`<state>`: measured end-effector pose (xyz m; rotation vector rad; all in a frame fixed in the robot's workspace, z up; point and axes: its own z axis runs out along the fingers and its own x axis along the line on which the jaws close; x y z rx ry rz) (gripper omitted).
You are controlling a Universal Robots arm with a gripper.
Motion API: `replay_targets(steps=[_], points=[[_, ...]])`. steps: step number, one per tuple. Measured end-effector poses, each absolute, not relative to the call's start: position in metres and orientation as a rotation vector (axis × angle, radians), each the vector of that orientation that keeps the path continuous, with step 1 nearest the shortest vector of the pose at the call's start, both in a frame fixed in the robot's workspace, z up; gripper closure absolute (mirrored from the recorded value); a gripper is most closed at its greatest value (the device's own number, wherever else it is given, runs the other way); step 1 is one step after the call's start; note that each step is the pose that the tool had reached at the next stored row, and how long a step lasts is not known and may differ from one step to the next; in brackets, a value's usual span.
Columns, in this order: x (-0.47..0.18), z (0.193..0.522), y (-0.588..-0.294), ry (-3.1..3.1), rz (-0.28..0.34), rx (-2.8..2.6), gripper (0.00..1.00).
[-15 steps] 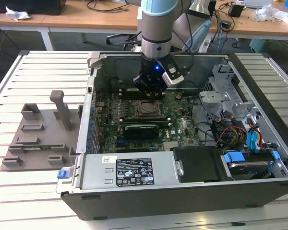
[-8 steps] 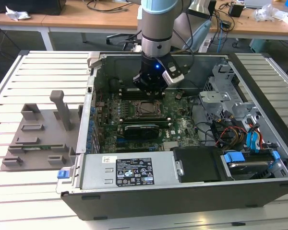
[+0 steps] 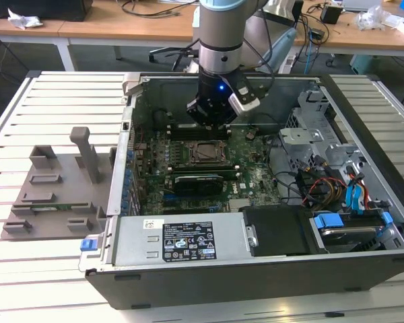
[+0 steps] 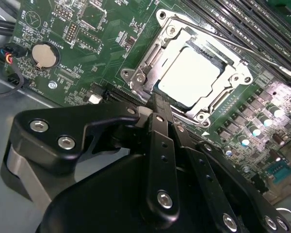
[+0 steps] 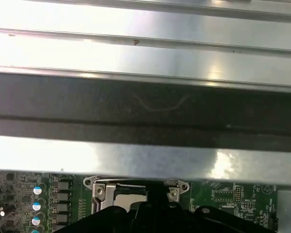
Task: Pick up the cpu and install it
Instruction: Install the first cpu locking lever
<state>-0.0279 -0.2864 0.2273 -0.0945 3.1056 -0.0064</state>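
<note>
One cpu [image 4: 188,76] lies flat inside the metal socket frame [image 4: 144,63] on the motherboard [image 3: 252,176], in the open computer case [image 3: 363,222]. Just above it hangs the gripper [image 3: 210,114]; its fingers are shut on nothing.

In the first wrist view, ribbed metal slats [image 5: 145,58] cross above a green motherboard [image 5: 223,196]. A silver socket frame [image 5: 102,190] sits just behind the black claw [image 5: 155,216], beside blue-topped capacitors [image 5: 37,206].
</note>
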Motion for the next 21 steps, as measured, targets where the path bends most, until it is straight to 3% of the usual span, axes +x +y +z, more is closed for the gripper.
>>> replay_targets(steps=[21], points=[[-0.028, 0.256, -0.286, 3.106, -0.012, -0.095, 0.89]])
